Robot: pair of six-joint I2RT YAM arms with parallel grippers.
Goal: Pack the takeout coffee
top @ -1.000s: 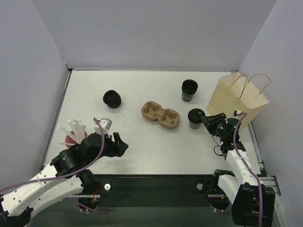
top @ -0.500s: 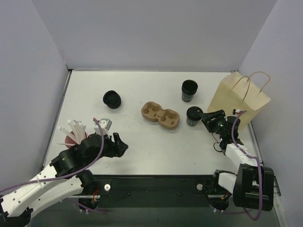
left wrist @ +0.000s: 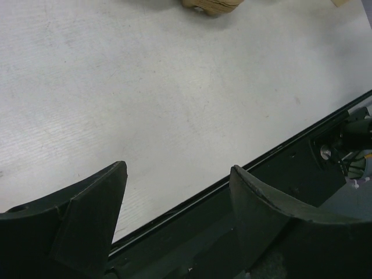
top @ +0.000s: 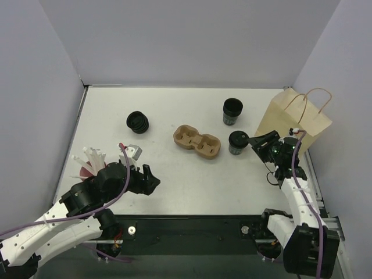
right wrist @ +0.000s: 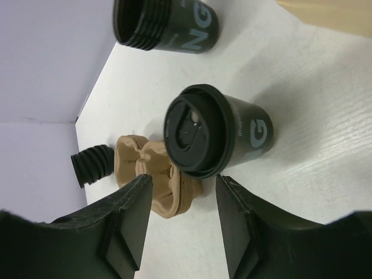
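The takeout coffee (top: 237, 141), a small black cup with a round black lid (right wrist: 195, 138), stands upright on the table just right of the brown pulp carrier (top: 197, 141). My right gripper (top: 256, 141) is open right beside the cup on its right. In the right wrist view the cup sits just beyond my right gripper (right wrist: 183, 185), with nothing between the jaws, and the carrier (right wrist: 157, 177) lies behind it. My left gripper (top: 150, 179) is open and empty near the table's front edge. In its own view my left gripper (left wrist: 177, 171) hangs over bare table.
A stack of lidless black cups (top: 232, 110) stands behind the coffee, and a tan paper bag (top: 293, 119) stands at the right. A stack of black lids (top: 138, 121) lies left of the carrier. White straws (top: 90, 160) sit at the front left.
My right gripper has opened wider and drawn back slightly to the right, leaving the lidded cup standing. My left gripper has shifted a little right and opened slightly.
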